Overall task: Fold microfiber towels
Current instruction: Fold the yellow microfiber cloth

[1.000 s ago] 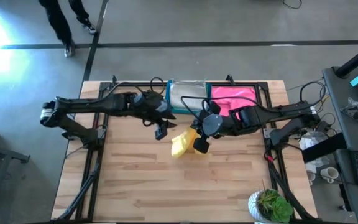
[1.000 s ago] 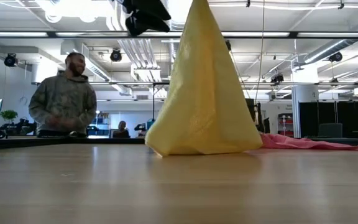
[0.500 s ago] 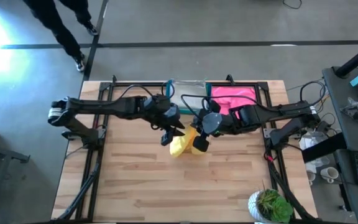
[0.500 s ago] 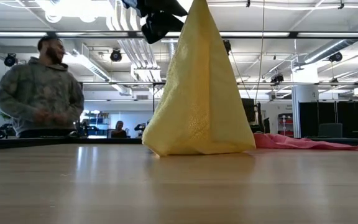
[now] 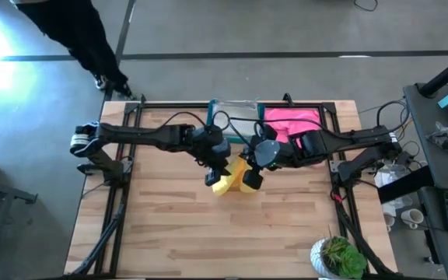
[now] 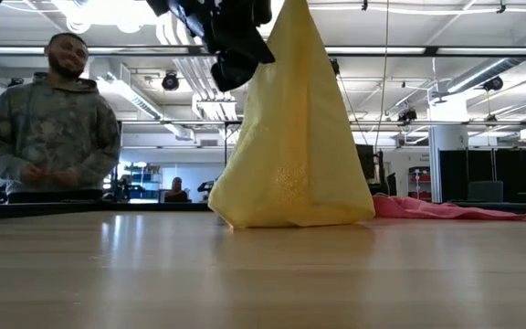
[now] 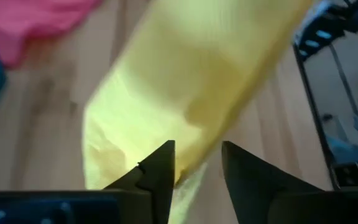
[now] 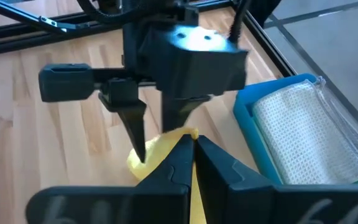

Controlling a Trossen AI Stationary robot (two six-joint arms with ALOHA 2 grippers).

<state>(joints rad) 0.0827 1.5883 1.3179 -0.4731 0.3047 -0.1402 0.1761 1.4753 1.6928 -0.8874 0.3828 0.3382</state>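
A yellow towel (image 5: 225,185) hangs as a tall cone (image 6: 290,155) with its lower end (image 6: 286,217) resting on the wooden table (image 5: 208,233). My right gripper (image 8: 193,146) is shut on the towel's top, above the table's middle (image 5: 250,180). My left gripper (image 5: 215,176) has come in from the left. It is open, high beside the towel's upper left edge (image 6: 237,66). In its wrist view a strip of the towel (image 7: 185,93) shows between its fingers (image 7: 197,163). My right gripper pinches the yellow towel's top corner (image 8: 188,133) between its two shut fingers, slanting down from the table's right. The towel hangs below, spreading out, its lower end on the table. My left gripper stands at the towel's upper edge; I cannot tell whether it touches.
A pink towel (image 5: 290,120) lies spread at the far right of the table (image 6: 446,210). A blue bin (image 8: 248,104) at the far middle holds a pale towel (image 8: 297,124). A potted plant (image 5: 337,257) sits at the near right corner. A person (image 6: 48,128) stands beyond the far left.
My left gripper has moved toward the table's right and down, tipping more downward, and has come up against the hanging yellow towel's upper left edge. The towel and my right gripper have stayed where they were. The person beyond the table has shifted left.
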